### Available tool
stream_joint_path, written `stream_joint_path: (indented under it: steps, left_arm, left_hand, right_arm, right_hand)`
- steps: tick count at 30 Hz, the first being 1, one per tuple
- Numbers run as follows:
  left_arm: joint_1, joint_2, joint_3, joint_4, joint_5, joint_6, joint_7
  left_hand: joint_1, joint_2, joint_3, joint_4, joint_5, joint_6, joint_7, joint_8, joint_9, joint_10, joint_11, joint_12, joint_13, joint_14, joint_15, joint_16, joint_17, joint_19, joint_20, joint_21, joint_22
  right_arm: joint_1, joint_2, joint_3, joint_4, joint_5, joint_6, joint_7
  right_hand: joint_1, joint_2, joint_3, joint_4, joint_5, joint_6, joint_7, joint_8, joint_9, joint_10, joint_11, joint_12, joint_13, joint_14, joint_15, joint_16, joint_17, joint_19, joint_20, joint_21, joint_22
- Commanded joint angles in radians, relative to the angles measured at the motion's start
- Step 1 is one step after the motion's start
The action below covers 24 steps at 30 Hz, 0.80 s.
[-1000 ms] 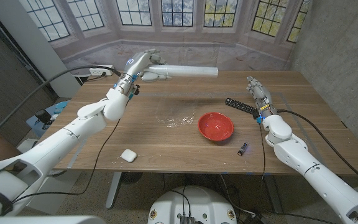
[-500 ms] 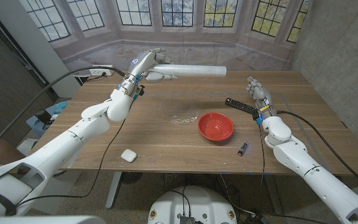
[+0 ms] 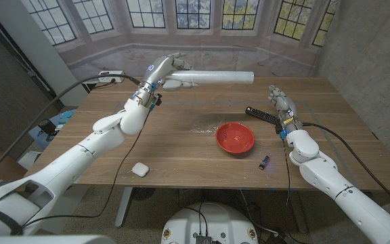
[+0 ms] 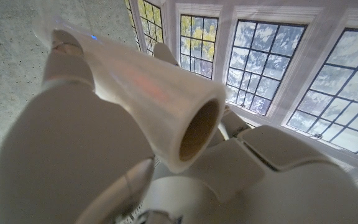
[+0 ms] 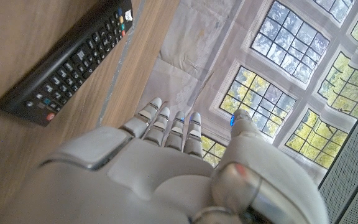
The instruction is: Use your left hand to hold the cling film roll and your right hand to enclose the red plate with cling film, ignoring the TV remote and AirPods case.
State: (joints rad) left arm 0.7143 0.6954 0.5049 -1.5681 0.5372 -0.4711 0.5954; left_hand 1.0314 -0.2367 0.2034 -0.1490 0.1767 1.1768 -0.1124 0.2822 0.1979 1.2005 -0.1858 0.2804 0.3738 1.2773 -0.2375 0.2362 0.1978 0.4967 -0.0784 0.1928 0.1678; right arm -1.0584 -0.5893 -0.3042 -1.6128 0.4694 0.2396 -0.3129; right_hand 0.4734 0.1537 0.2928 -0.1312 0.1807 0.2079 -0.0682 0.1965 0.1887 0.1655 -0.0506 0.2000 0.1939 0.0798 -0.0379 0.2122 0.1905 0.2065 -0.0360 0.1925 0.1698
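My left hand [image 3: 166,70] grips one end of the white cling film roll [image 3: 215,76] and holds it level in the air over the far side of the table. In the left wrist view the roll's open end [image 4: 194,130] sits between my fingers [image 4: 67,68]. A loose stretch of clear film [image 3: 205,127] hangs down towards the table beside the red plate [image 3: 235,137]. My right hand [image 3: 281,102] is held level to the right of the plate, fingers straight and together, holding nothing. It is next to the black TV remote [image 3: 261,114].
The remote [image 5: 67,59] lies just beside my right hand [image 5: 166,162]. A white AirPods case [image 3: 139,169] sits near the table's front edge on the left. A small dark object [image 3: 265,162] lies in front of the plate. Cables trail off the table's [image 3: 181,156] left side.
My left hand has carried the roll to the right and slightly further back, and the hanging film has followed towards the plate. The right hand has not moved.
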Motion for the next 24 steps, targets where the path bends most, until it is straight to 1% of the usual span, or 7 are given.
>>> stream_joint_path:
  steps: [1,8,17,24]
  left_arm:
    - [0.014,-0.018,-0.013,-0.018,-0.024,-0.025,-0.019]
    - [0.044,-0.021,-0.031,-0.052,-0.040,-0.023,-0.030]
    - [0.088,-0.021,-0.057,-0.098,-0.063,-0.028,-0.049]
    - [0.107,-0.033,-0.068,-0.122,-0.075,-0.035,-0.064]
  left_hand:
    - [0.302,0.311,-0.005,0.001,0.001,0.008,-0.003,0.006,0.005,0.008,-0.002,-0.003,0.004,0.010,-0.005,-0.003,0.002,0.005,0.002,-0.003,0.002]
    - [0.304,0.312,-0.006,0.001,0.001,0.009,-0.002,0.006,0.005,0.008,-0.003,-0.005,0.005,0.010,-0.005,-0.004,0.002,0.004,0.003,-0.003,0.002]
    - [0.304,0.311,-0.007,0.000,0.001,0.009,0.000,0.005,0.005,0.009,-0.004,-0.007,0.007,0.010,-0.005,-0.005,0.002,0.004,0.004,-0.003,0.002]
    - [0.305,0.312,-0.007,0.000,0.001,0.007,0.001,0.004,0.005,0.009,-0.004,-0.009,0.008,0.011,-0.005,-0.005,0.002,0.004,0.004,-0.003,0.002]
  right_arm:
    - [-0.048,-0.055,0.003,-0.105,-0.066,-0.073,-0.046]
    - [-0.061,-0.056,0.008,-0.124,-0.082,-0.083,-0.062]
    - [-0.061,-0.045,0.005,-0.118,-0.090,-0.085,-0.067]
    - [-0.058,-0.042,0.007,-0.113,-0.096,-0.084,-0.068]
  right_hand:
    - [0.010,0.004,0.009,-0.002,0.001,0.010,0.004,0.009,0.001,0.006,-0.001,0.007,0.001,0.009,-0.069,0.002,0.003,0.007,-0.001,0.003,0.002]
    - [0.011,0.001,0.009,-0.004,0.000,0.009,0.003,0.007,0.001,0.006,-0.002,0.006,0.001,0.009,-0.069,0.002,0.002,0.007,0.000,0.003,0.001]
    - [0.011,0.001,0.009,-0.004,0.000,0.006,0.001,0.005,0.001,0.005,-0.002,0.004,0.001,0.008,-0.068,0.001,0.002,0.006,-0.001,0.002,0.001]
    - [0.011,0.001,0.008,-0.004,0.000,0.006,0.002,0.005,0.002,0.004,-0.002,0.004,0.001,0.008,-0.068,0.001,0.002,0.005,0.000,0.002,0.001]
